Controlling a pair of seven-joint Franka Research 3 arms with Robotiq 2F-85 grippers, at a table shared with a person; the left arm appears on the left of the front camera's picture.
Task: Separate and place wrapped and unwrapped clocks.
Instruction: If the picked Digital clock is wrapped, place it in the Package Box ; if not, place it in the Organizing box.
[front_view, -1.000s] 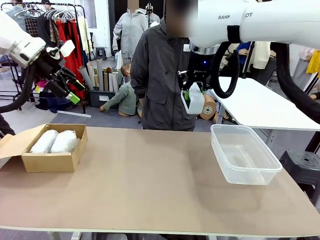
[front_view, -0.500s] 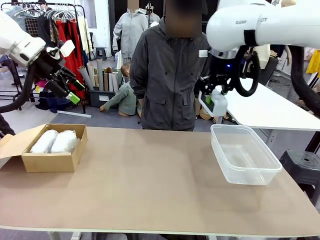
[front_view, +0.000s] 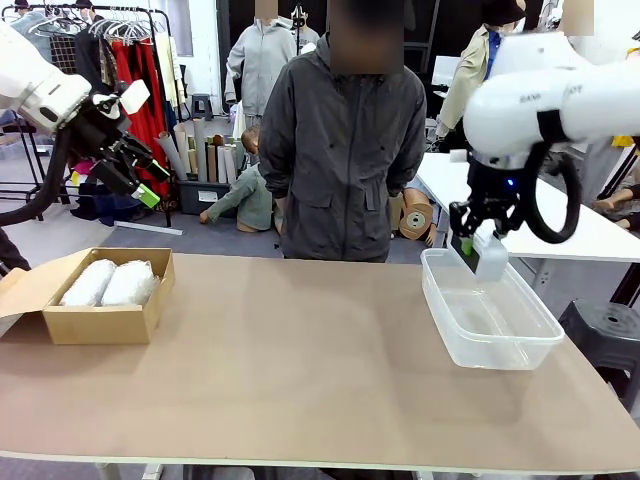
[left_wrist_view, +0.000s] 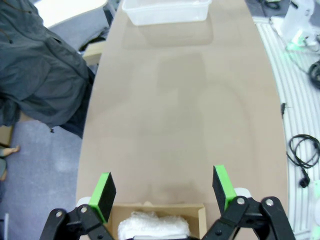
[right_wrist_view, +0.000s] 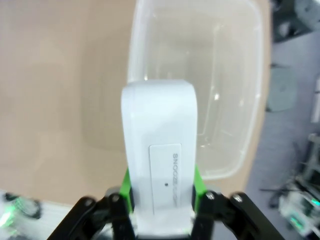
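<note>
Now the right gripper (front_view: 480, 247) is clamped on the bare white clock (front_view: 491, 257) above the clear tub (front_view: 500, 340)'s far edge; the left gripper (front_view: 140, 168), jaws apart, hangs over the cardboard box (front_view: 100, 322) holding two wrapped clocks (front_view: 108, 282) at the table (front_view: 300, 390)'s left edge.

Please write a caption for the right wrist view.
Right pincer holds bare white clock above clear plastic tub.
</note>
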